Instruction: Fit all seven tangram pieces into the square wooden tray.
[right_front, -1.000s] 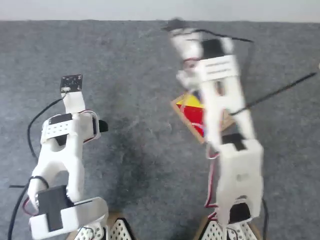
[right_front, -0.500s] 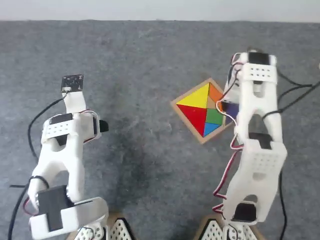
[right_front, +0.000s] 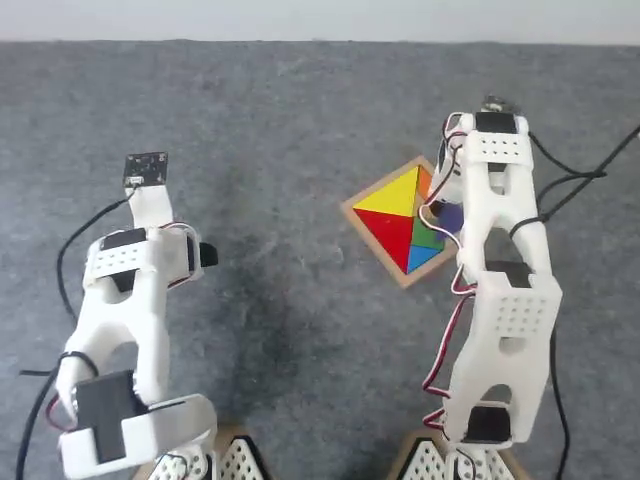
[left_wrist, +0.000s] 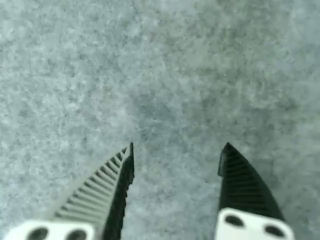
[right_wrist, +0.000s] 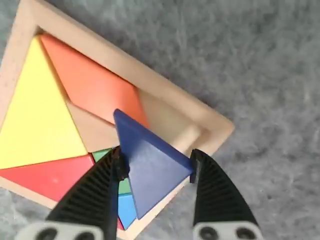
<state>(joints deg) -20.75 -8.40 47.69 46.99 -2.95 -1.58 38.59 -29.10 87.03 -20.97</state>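
Observation:
The square wooden tray (right_front: 398, 277) lies turned like a diamond at centre right of the grey carpet. Yellow (right_front: 390, 196), red (right_front: 394, 236), green (right_front: 428, 239), light blue (right_front: 421, 259) and orange (right_front: 426, 183) pieces lie in it. My right gripper (right_wrist: 156, 162) is shut on a dark blue triangle (right_wrist: 150, 172), held just above the tray's right part, over a bare patch of tray floor (right_wrist: 165, 120) beside the orange piece (right_wrist: 95, 85). That triangle (right_front: 450, 216) peeks out beside the right arm. My left gripper (left_wrist: 177, 147) is open over bare carpet, far left of the tray.
Grey carpet (right_front: 280, 130) covers the whole table around the tray. The left arm (right_front: 130, 290) stands at the left with a small camera board (right_front: 145, 167) in front of it. Cables (right_front: 580, 180) trail to the right of the right arm.
The right arm has swung from over the tray's middle to its right side, uncovering the pieces, and now holds the dark blue triangle there. The left arm has not moved.

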